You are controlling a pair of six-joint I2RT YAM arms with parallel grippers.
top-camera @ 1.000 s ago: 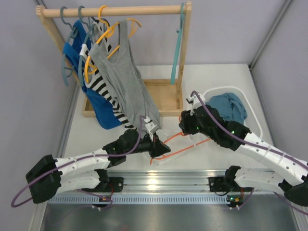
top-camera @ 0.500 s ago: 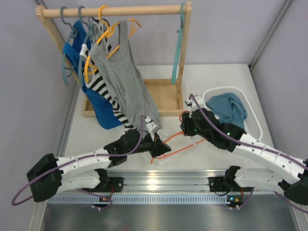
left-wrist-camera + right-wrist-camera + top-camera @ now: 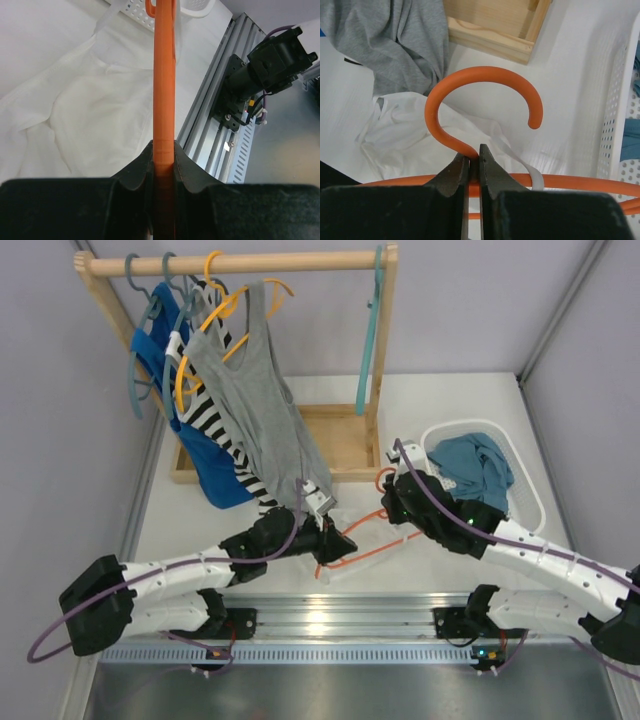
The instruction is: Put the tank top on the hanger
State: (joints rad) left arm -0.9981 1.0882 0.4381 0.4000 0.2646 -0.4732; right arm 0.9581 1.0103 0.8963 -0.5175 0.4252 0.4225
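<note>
Pale grey walls [image 3: 480,300] enclose a white table [image 3: 470,400] holding a wooden rack [image 3: 240,262].

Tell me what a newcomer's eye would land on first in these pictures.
The bright orange hanger, low over the middle of the table, pinched by both claws: the left claw shut on its bar, the right claw on the neck below its hook. Under it lies the crumpled white tank top, and at the back left a wooden rack carries a grey tank top among other clothes.

White arms [image 3: 170,575], black joints [image 3: 268,536], purple cables [image 3: 425,475].
</note>
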